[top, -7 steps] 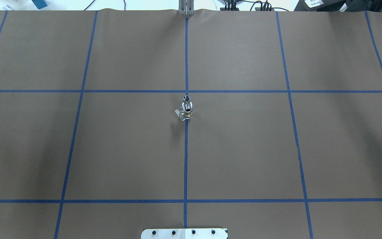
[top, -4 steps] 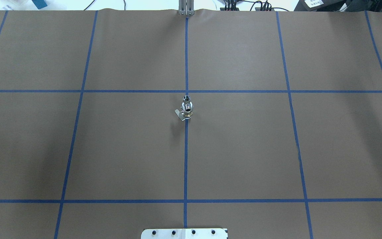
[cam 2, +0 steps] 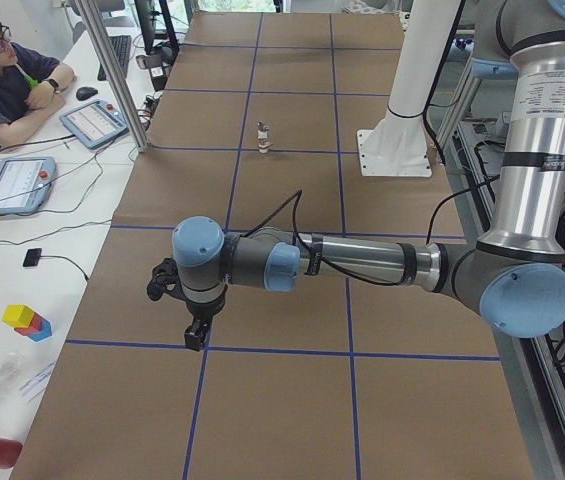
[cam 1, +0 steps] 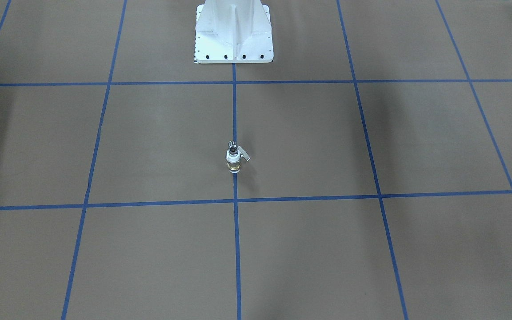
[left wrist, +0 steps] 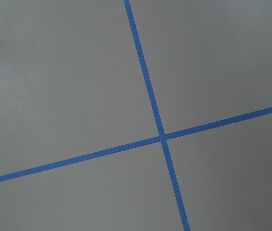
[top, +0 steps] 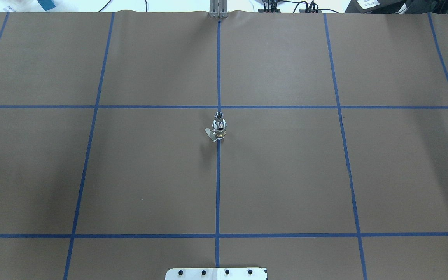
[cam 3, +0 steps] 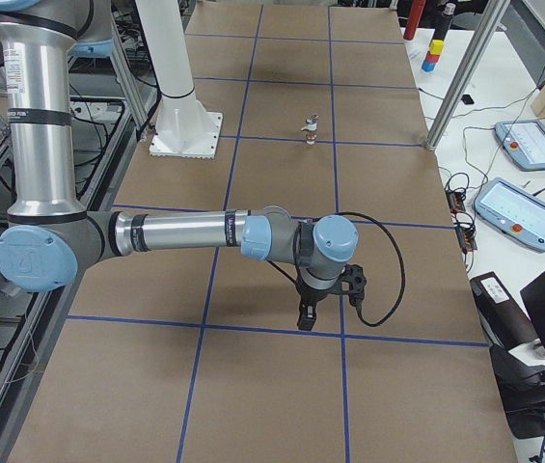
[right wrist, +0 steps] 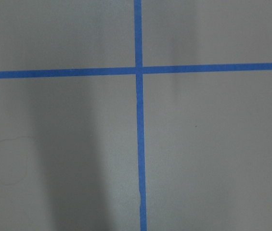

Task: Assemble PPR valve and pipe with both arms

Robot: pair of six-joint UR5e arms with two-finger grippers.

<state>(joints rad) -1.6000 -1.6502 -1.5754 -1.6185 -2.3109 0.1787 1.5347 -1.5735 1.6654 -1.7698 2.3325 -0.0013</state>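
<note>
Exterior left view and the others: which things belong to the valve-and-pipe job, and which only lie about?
Belong to the job: PPR valve; left gripper; right gripper.
Just lying about: nearer tablet; farther tablet; coloured blocks; computer mouse.

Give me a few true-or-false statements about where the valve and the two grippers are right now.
1. The PPR valve stands on the centre tape line. True.
2. The left gripper holds the valve. False: it is far from the valve.
3. The right gripper touches the valve. False: it is well apart from it.
4. The valve sits apart from the white base. True.
</note>
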